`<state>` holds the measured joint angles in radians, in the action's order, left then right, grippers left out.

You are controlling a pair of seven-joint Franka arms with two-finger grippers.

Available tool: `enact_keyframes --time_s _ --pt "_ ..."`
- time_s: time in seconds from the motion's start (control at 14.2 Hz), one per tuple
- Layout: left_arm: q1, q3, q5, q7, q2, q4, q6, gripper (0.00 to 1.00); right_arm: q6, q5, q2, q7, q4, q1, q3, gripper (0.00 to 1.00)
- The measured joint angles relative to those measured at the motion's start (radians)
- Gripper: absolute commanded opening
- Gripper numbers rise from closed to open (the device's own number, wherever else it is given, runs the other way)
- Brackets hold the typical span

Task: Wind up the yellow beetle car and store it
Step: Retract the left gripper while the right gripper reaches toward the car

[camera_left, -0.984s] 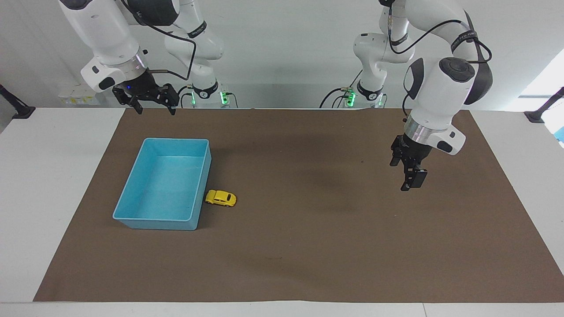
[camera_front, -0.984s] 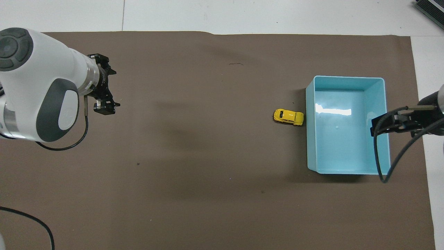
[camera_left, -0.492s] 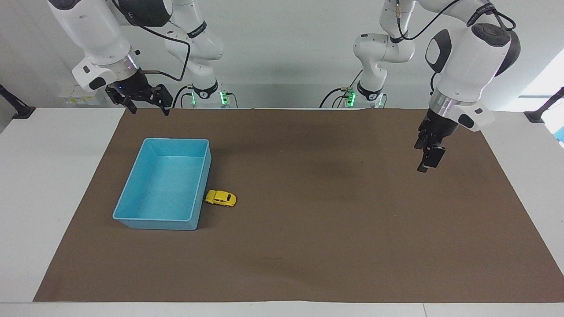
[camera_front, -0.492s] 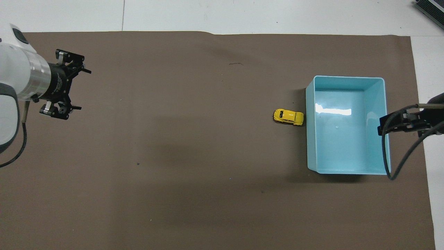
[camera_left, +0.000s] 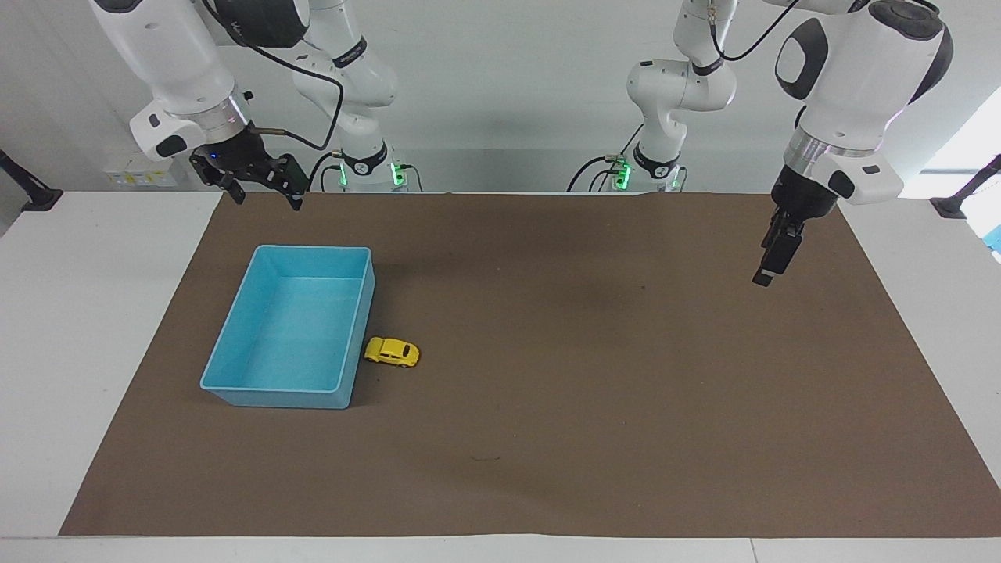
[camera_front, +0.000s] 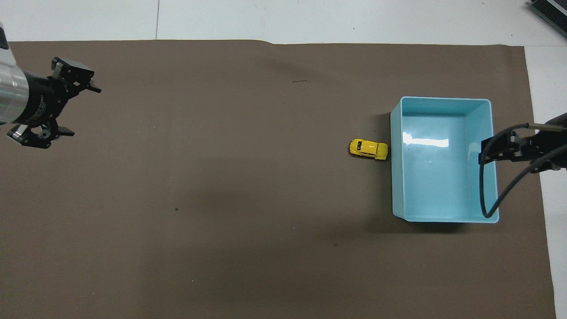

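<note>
The yellow beetle car (camera_left: 392,352) stands on the brown mat, close against the outside wall of the blue bin (camera_left: 274,397), on the side toward the left arm's end. It also shows in the overhead view (camera_front: 368,149) beside the bin (camera_front: 438,186), which has nothing in it. My right gripper (camera_left: 267,199) is open, holds nothing and hangs high in the air over the bin's rim at the right arm's end (camera_front: 488,152). My left gripper (camera_left: 770,264) is open, holds nothing and is raised over the mat at the left arm's end (camera_front: 82,110), well away from the car.
The brown mat (camera_left: 547,407) covers most of the white table (camera_left: 94,328). A black cable (camera_front: 505,195) hangs from the right arm over the bin's corner.
The left gripper has risen and drawn back toward the left arm's end of the table. The right gripper has shifted slightly. The car and the bin have not moved.
</note>
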<state>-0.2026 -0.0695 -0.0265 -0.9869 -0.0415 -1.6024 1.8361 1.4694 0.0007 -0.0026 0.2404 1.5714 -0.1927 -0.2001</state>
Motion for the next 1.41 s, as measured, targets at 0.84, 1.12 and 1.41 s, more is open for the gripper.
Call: enact_keyframes --time_s 0.84,1.12,1.41 --pt "0.074 0.000 0.000 0.989 0.020 0.000 -0.106 1.00 0.016 0.000 0.000 0.617 0.003 0.052 -0.004 1.00" --pt "0.074 0.007 0.004 1.025 0.044 0.001 -0.162 1.00 0.039 0.000 0.000 0.796 0.022 0.087 -0.006 1.00" --pt "0.075 0.009 0.004 1.026 0.058 0.001 -0.167 1.00 0.101 0.000 0.018 0.900 0.055 0.100 -0.006 1.00"
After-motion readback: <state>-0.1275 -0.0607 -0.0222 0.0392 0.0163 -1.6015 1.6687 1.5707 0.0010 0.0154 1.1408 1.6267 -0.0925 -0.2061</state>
